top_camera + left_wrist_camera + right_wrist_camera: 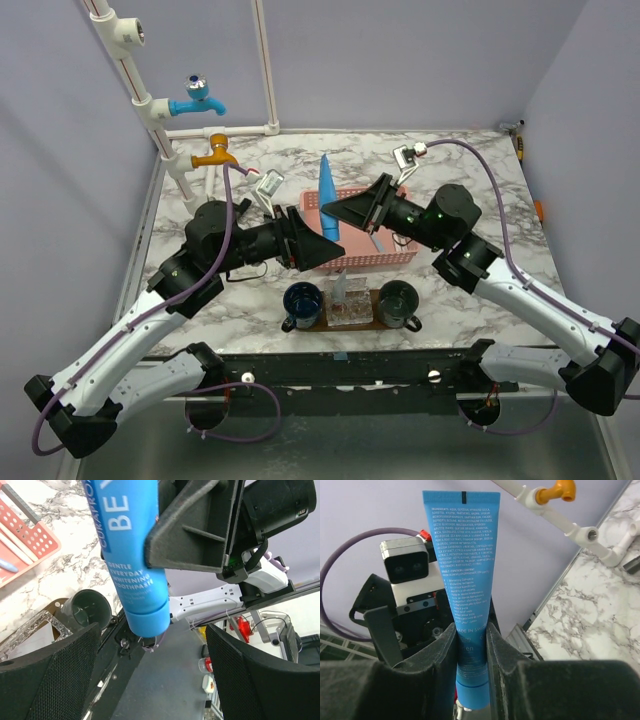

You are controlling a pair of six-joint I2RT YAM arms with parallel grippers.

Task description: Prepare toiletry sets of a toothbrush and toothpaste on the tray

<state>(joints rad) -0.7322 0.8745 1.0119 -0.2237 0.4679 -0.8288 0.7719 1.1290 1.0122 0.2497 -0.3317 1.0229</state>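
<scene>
Top external view, starting at the arm bases: the tray [378,296], a dark wooden board, lies on the marble table [470,180]. It carries two dark cups [302,303] with a clear patterned holder [347,310] between them.

Just past it, the two arms meet over the pink basket [392,256]. The left gripper [318,245] has its jaws spread wide and grips nothing. The right gripper [335,210] pinches the toothpaste [327,180], an all-blue tube held upright in the air above the basket, crimped end up and cap down.

From the right wrist, the fingers [442,650] press both sides of the tube's lower part, just above the cap. From the left wrist, the capped end hangs ahead of the spread black fingers [50,675] and touches neither.

Slim pale sticks lie in the basket, probably toothbrushes [14,550], though they are too small to be sure.

Farthest back, an orange tap [215,155] and a blue tap [197,100] sit on white pipes.
</scene>
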